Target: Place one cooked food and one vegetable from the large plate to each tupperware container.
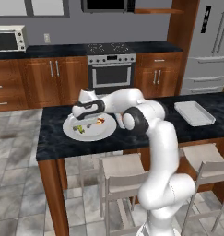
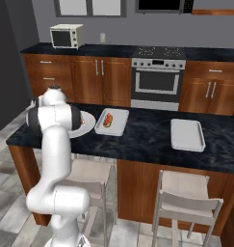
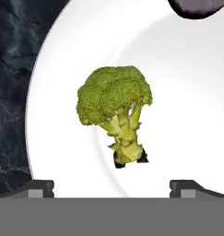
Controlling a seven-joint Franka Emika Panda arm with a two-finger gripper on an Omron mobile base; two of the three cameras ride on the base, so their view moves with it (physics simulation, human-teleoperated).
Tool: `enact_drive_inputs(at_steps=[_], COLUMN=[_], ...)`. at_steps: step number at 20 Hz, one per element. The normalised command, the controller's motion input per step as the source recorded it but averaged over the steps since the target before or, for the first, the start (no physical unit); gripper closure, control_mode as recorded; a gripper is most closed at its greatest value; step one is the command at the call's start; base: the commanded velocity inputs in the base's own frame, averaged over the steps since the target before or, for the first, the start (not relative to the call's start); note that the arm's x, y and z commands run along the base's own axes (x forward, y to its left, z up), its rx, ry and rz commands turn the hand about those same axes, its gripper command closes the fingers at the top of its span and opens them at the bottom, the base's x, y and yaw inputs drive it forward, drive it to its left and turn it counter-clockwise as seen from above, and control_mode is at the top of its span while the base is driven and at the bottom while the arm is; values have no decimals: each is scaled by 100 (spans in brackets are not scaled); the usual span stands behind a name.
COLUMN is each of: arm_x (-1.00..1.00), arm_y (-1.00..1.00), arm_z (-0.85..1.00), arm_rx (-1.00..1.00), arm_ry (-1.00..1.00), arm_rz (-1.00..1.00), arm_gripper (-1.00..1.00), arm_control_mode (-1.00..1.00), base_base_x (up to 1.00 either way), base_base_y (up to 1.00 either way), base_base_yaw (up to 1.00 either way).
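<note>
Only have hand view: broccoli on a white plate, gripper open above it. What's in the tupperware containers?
Observer: The near tupperware container, beside the large plate, holds one reddish food item.
Operator: And the other?
Observer: The far tupperware container lies further right along the counter; nothing shows in it.
Operator: Anything else on the plate?
Observer: In the left base view, an orange-red piece lies on the plate apart from the broccoli.

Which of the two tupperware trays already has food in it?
The tupperware tray beside the large plate holds a reddish food item; the other tray, farther right, is empty.
</note>
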Motion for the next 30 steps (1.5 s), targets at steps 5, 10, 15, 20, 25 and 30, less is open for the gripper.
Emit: enact_drive_inputs(at_steps=[5, 10, 15, 20, 25, 30], arm_x=[42, 19, -14, -46, -77, -91], arm_y=[1, 8, 12, 3, -4, -60], arm_z=[-21, -26, -47, -46, 10, 81], arm_rx=[0, 0, 0, 0, 0, 3], arm_ry=[0, 0, 0, 0, -17, -19], arm_rz=[0, 0, 0, 0, -2, -3], arm_gripper=[-100, -100, 100, 100, 100, 100], arm_control_mode=[-100, -100, -100, -100, -100, -100], base_base_x=[0, 0, 0, 0, 0, 0], base_base_y=[0, 0, 0, 0, 0, 0], base_base_yaw=[0, 0, 0, 0, 0, 0])
